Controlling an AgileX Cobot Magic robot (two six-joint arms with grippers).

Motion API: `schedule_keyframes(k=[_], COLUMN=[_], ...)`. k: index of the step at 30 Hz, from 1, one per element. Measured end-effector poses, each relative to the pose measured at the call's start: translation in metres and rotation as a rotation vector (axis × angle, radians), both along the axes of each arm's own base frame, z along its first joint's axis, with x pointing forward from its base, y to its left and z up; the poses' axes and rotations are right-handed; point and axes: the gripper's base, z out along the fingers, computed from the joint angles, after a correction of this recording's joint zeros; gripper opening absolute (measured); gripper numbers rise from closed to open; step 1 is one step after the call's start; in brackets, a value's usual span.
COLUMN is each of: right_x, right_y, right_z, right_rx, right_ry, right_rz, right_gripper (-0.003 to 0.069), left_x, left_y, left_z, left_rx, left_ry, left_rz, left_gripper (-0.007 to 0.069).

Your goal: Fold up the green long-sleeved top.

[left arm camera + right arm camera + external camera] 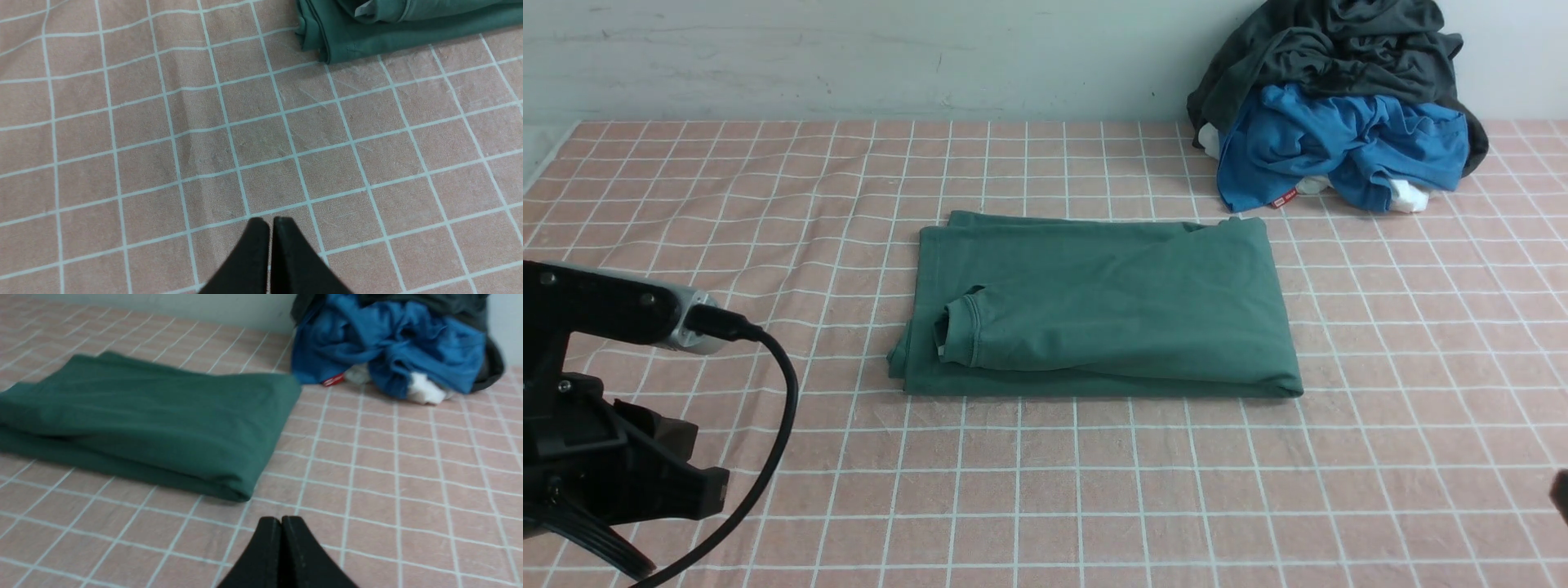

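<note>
Green long-sleeved top (1111,310): folded into flat rectangle, centre of pink checked tablecloth (1094,490); ribbed cuff (960,331) on top nr its left end.
Left gripper (269,222): near-left of top, apart from it, over bare cloth; fingers pressed together, nothing held.
Right gripper (282,520): near-right of top's corner, not touching; fingers pressed together, nothing held.
Blue garment (1339,143): crumpled, far right by wall.
Dark grey garment (1331,49): heaped over blue one.

Blue garment (1339,143) under charcoal garment (1339,45) (heaped) on checked cloth (1094,490).
</note>
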Motion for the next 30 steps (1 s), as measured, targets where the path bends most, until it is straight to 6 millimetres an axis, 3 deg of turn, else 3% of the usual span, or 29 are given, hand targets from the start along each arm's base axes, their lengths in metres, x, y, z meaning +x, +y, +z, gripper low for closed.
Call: schedule_keyframes(k=[5,10,30], right_x=[-0.021,-0.032,-0.033], right_y=[-0.011,-0.014,-0.015], right_z=[-0.003,-0.017,-0.019], right_rx=[0.032,0.021,-0.026], right_ry=[-0.090,0.022,0.040], right_rz=[-0.115,-0.175,-0.185], right_gripper=[-0.0014,-0.0014,-0.0014], left_x=[0.000,0.000,0.000], left_y=[0.000,0.000,0.000], left_z=[0.000,0.000,-0.001], left_rx=[-0.001,-0.001,-0.001], left_ry=[0.002,0.003,0.005], left_rz=[0.000,0.000,0.000], left_gripper=[-0.0004,-0.0004,-0.0004])
